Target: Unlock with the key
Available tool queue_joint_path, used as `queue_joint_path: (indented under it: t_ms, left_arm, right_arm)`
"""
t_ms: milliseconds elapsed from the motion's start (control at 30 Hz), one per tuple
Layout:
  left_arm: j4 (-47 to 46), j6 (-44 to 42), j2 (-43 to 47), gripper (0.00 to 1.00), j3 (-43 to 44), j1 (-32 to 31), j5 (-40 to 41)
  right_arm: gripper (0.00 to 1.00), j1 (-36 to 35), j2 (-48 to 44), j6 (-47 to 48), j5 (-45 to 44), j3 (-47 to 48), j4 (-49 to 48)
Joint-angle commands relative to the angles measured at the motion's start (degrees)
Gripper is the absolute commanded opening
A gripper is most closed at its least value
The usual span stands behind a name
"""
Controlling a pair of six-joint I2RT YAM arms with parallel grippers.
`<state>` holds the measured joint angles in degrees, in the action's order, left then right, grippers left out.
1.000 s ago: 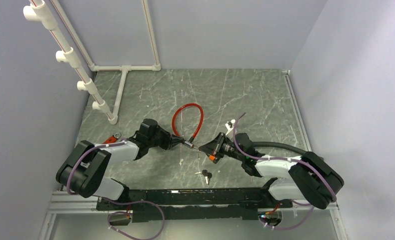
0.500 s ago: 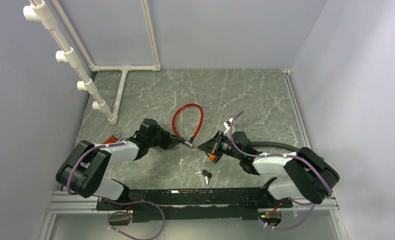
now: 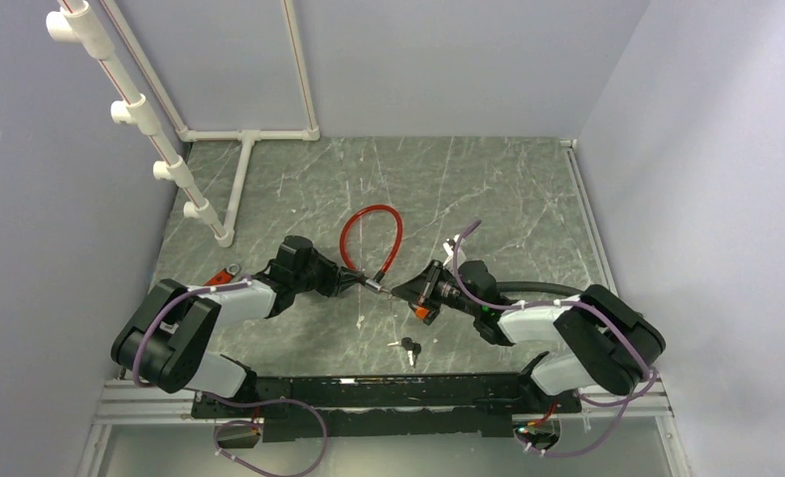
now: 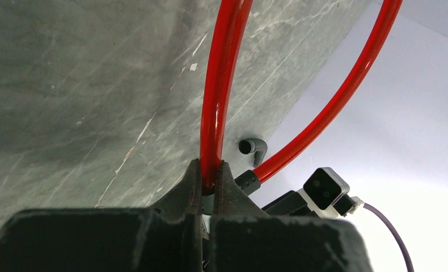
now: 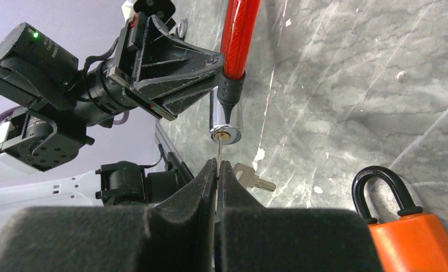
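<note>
While a grey marble-patterned table fills the floor of the enclosure, a white PVC pipe frame stands along its far left corner. Both arms reach inward from the near edge and meet close to the table's middle.

The left gripper is pinched narrow on a red cable lock. In the left wrist view its fingertips clamp the red cable just above the black collar, and the loop arcs away over the table.

The right gripper is closed tight on a key. An orange padlock with a black shackle lies on the table just beside this gripper.

The cable's silver lock cylinder hangs below the left gripper's hold, its brass keyway facing the right gripper.

The key shows only as a thin blade running from the closed fingertips straight to that keyway, touching it. How deep it sits cannot be told.

A second silver key hangs in the air just past the fingertips. A small bunch of spare keys lies nearer the arms' bases, apart from both grippers.
</note>
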<state>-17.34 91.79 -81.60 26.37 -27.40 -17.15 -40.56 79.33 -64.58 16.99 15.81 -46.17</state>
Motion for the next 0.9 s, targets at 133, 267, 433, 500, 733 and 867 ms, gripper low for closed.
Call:
queue_joint_path:
  t_ms: [133,267,433,500,733,867]
  left_arm:
    - [-5.3,0.5,-0.2,0.00,1.6,-0.2,-1.6]
    - [-4.8,0.4,-0.6,0.00,1.7,-0.2,-1.1]
    - [-6.4,0.9,-2.0,0.00,1.5,-0.2,-1.6]
    - [-7.2,1.2,-2.4,0.00,1.3,-0.2,-1.9]
    - [-5.0,0.7,-0.7,0.00,1.8,-0.2,-1.0]
    - [-3.7,0.2,0.5,0.00,2.4,-0.2,-0.3]
  right_arm:
    - [0.00,-0.1,2.0,-1.5,1.0,1.5,-7.5]
    - [0.00,-0.2,1.8,-1.4,1.1,1.5,-7.6]
    - [0.00,-0.2,2.0,-1.1,0.7,1.4,-7.2]
    - [0.00,-0.2,2.3,-1.1,0.6,1.3,-7.5]
    - [0.00,-0.2,-0.7,0.3,-1.0,-0.1,-6.0]
    - [0.00,-0.2,-5.9,1.6,-4.5,-1.2,-0.5]
